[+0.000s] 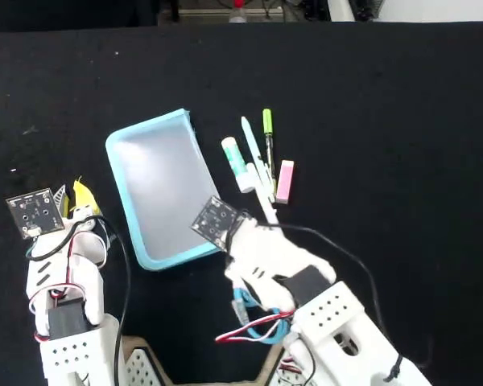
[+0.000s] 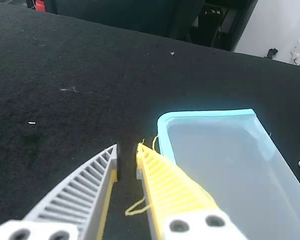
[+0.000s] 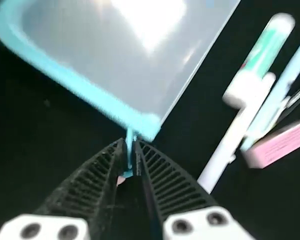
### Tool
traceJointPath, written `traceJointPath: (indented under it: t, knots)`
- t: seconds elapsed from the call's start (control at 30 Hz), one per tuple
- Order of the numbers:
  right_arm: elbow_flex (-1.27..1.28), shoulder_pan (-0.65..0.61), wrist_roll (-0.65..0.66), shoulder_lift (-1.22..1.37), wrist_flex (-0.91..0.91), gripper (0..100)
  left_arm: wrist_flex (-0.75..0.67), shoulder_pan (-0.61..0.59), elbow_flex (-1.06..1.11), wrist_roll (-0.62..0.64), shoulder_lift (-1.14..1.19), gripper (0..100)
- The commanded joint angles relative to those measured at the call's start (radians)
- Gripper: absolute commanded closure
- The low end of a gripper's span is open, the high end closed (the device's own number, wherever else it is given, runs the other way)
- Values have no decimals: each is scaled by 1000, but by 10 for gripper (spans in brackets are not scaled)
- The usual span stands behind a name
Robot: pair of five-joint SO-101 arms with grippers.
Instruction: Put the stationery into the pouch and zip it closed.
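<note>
the right end effector (image 3: 129, 152) is closed on the blue zipper pull (image 3: 129, 136) at a corner of the pouch (image 3: 115, 60), which lies flat on the bench (image 1: 386, 96) just ahead of it. a glue stick (image 3: 257, 60), pens (image 3: 230, 145) and a pink eraser (image 3: 277, 145) lie near, at its side. the left end effector (image 2: 127, 155), almost closed and holding nothing, is just beside another pouch corner.

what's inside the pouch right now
Nothing shows through the frosted pouch; the glue stick, green pen and pink eraser lie outside beside it. Small items could be hidden.
</note>
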Motion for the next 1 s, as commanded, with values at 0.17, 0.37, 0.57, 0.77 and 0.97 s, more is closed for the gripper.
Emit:
traceJointPath:
  t: [0.17,0.37,0.57,0.77,0.97]
  knots:
    - [45,32,-74,-18,-35,875,-5,2,21,-2,-5,924]
    - [56,28,-302,-16,-35,851,-5,2,21,-2,-5,924]
    - [56,28,-324,1,-35,848,-5,2,21,-2,-5,924]
    - [-41,26,-328,117,28,799,-5,2,21,-2,-5,924]
    - [-81,-63,-330,136,92,794,-5,2,21,-2,-5,924]
